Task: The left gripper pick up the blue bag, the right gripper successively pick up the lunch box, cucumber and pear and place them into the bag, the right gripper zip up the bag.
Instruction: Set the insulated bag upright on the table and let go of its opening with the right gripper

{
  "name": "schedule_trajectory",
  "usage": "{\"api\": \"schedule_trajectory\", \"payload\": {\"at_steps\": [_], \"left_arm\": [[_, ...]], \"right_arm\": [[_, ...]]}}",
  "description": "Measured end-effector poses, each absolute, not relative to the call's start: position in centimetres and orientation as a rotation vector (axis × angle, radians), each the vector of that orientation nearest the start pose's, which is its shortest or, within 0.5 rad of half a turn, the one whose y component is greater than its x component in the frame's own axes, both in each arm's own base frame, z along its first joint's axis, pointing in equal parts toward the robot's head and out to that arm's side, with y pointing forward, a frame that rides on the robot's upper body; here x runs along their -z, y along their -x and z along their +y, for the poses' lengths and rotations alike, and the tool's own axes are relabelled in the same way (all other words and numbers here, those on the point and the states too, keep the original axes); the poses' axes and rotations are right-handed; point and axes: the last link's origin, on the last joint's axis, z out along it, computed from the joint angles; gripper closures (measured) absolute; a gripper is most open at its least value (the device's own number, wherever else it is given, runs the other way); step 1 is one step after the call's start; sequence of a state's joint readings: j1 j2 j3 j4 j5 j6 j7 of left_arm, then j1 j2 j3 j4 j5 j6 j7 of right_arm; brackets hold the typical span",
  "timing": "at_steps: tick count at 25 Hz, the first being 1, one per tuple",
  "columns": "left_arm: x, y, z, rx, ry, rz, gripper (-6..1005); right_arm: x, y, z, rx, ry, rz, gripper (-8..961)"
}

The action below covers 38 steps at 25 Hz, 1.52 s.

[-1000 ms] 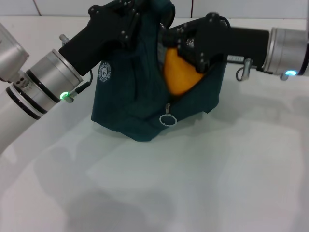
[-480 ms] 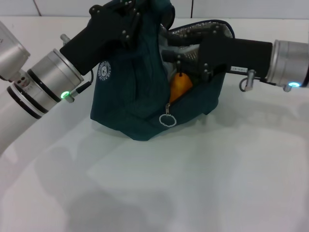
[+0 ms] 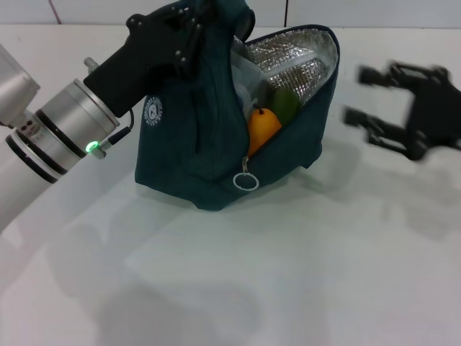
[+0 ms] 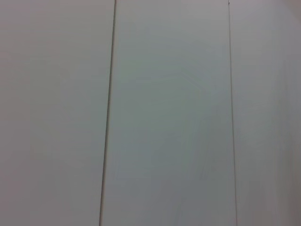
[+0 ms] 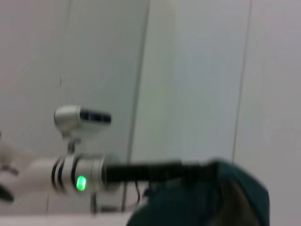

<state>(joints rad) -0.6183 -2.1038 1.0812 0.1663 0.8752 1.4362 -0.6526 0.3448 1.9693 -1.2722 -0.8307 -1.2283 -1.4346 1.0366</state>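
Note:
The blue bag [image 3: 194, 137] stands on the white table with its mouth open and its silver lining showing. My left gripper [image 3: 189, 25] is shut on the bag's top and holds it up. Inside the opening sit the orange-yellow pear [image 3: 261, 126], the green cucumber [image 3: 285, 105] and the pale lunch box [image 3: 248, 76] behind them. A round zip pull [image 3: 245, 181] hangs at the low end of the opening. Off to the right of the bag, my right gripper [image 3: 358, 95] hangs open and empty. The right wrist view shows the bag [image 5: 197, 205] and the left arm [image 5: 80, 174].
The white table [image 3: 302, 259] stretches in front of and to the right of the bag. A tiled wall fills the left wrist view and the back of the right wrist view.
My right gripper let go of the pear inside the bag, drew out of the opening and moved away to the right. The left gripper still holds the bag.

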Motion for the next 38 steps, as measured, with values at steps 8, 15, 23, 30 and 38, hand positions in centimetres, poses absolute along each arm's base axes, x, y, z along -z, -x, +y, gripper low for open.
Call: {"api": "schedule_trajectory", "payload": {"at_steps": [8, 15, 23, 30, 38], "left_arm": [[2.9, 21.4, 35.8, 1.217, 2.104, -0.299, 939], [3.0, 21.3, 35.8, 1.222, 2.107, -0.303, 939], [3.1, 21.2, 35.7, 1.226, 2.109, -0.303, 939], [3.1, 21.2, 35.7, 1.226, 2.110, -0.297, 938], [3.4, 21.1, 35.5, 1.222, 2.134, -0.283, 938]], "right_arm": [[-3.3, -27.8, 31.5, -0.795, 2.562, 0.284, 424], [1.2, -26.3, 33.5, -0.665, 2.654, 0.294, 499], [4.2, -24.1, 35.1, -0.543, 2.753, 0.211, 498], [3.8, -24.1, 36.1, -0.581, 2.651, 0.262, 502], [2.3, -24.5, 36.0, -0.761, 2.483, 0.251, 774]]}}
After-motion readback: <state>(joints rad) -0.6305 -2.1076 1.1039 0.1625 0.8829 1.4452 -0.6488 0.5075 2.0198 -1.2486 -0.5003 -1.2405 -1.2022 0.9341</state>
